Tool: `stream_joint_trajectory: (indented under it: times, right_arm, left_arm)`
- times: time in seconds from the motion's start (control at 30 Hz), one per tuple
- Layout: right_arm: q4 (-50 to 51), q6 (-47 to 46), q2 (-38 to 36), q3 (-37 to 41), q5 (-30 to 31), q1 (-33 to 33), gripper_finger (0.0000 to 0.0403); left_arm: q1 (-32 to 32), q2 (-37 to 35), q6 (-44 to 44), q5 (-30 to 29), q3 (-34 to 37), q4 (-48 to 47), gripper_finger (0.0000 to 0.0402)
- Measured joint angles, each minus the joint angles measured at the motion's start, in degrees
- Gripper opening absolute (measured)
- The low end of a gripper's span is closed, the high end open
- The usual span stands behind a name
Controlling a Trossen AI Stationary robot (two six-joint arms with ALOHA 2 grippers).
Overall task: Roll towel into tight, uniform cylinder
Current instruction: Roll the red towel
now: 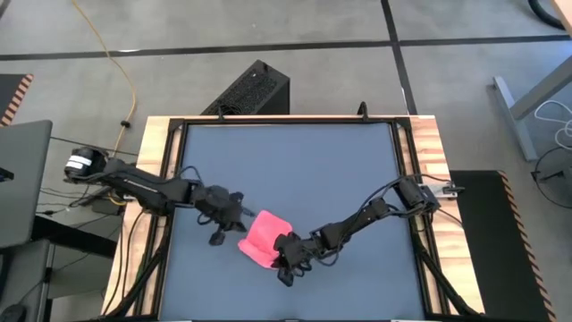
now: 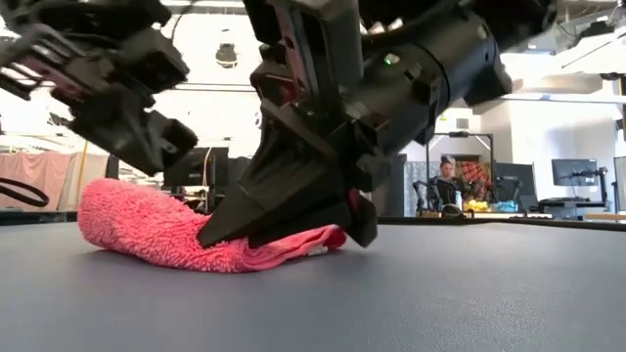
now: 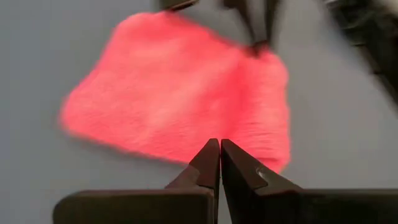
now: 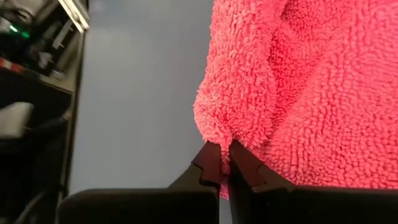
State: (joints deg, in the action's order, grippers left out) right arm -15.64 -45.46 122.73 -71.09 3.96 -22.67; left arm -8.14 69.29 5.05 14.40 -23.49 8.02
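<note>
From the low view we see the right end effector (image 2: 328,230) nearest us, its fingers pinched closed on the front edge of the pink towel (image 2: 166,230). The towel lies bunched on the dark counter (image 2: 440,293). Just beyond it, the left end effector (image 1: 234,224) hovers clamped together, holding nothing, beside the towel's far side.

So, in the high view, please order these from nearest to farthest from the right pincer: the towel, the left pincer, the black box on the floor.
1. The towel: it touches the right pincer, which is shut on its edge.
2. The left pincer: shut, at the towel's opposite side, to the picture's left.
3. The black box: on the floor beyond the table's far edge.
</note>
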Motion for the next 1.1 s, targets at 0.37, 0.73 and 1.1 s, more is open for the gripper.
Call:
stream_joint_trajectory:
  times: [0.37, 0.73, 1.1]
  right_arm:
    - [-4.5, -0.8, -0.1, 2.2, -1.0, 0.7, 0.0025]
    - [-4.6, -0.2, 0.0, 2.2, -1.3, 0.7, 0.0025]
    - [-4.6, 0.1, 0.0, 2.3, -1.5, 0.7, 0.0025]
  left_arm:
    - [-11.5, 1.3, -5.8, -2.3, 7.3, 18.8, 0.0086]
    - [-14.3, 3.4, -5.1, -9.4, 7.1, 20.8, 0.0208]
    - [-15.4, 14.5, -4.4, -14.9, 4.5, 25.9, 0.0219]
